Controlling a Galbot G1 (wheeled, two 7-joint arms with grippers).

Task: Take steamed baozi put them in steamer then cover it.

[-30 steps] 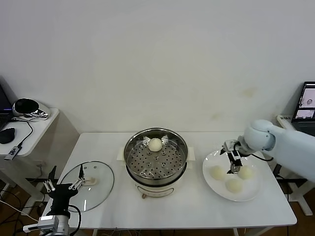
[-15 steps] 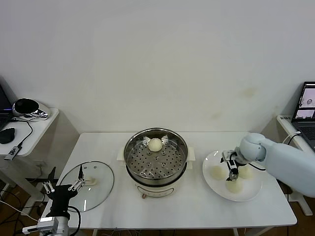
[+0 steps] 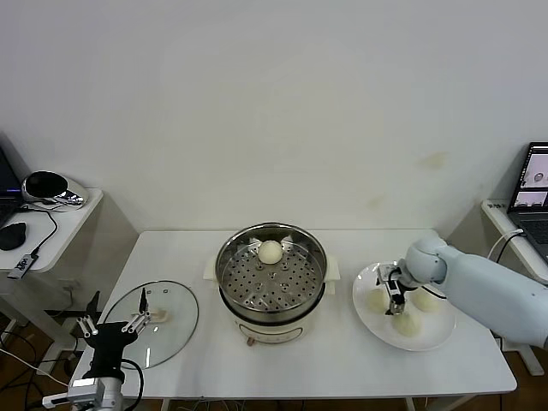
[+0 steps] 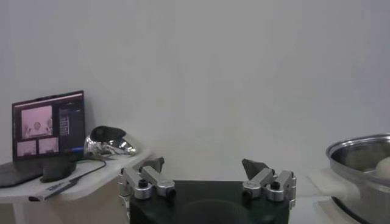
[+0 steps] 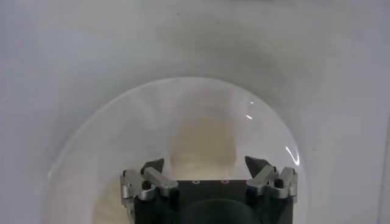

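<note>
While the right gripper is hanging low over the white plate at the right of the head view, its jaws are standing wide open around a bun, one finger on each side; whether the pads are already touching it cannot be told. Three buns are lying on that plate: one at its left, one at its near middle and one at its right, all close together. A fourth bun is sitting on the holed tray at the far side of the steamer, which is standing uncovered in the middle of the white table.

At the lower left of the head view, the glass lid is lying flat on the table, well apart from the steamer, its white handle facing up. The left gripper is hovering at the lid's near left edge with its jaws wide open, gripping nothing; its own camera is showing both fingers spread against the bare wall, with the steamer's rim at the right edge of that frame.
</note>
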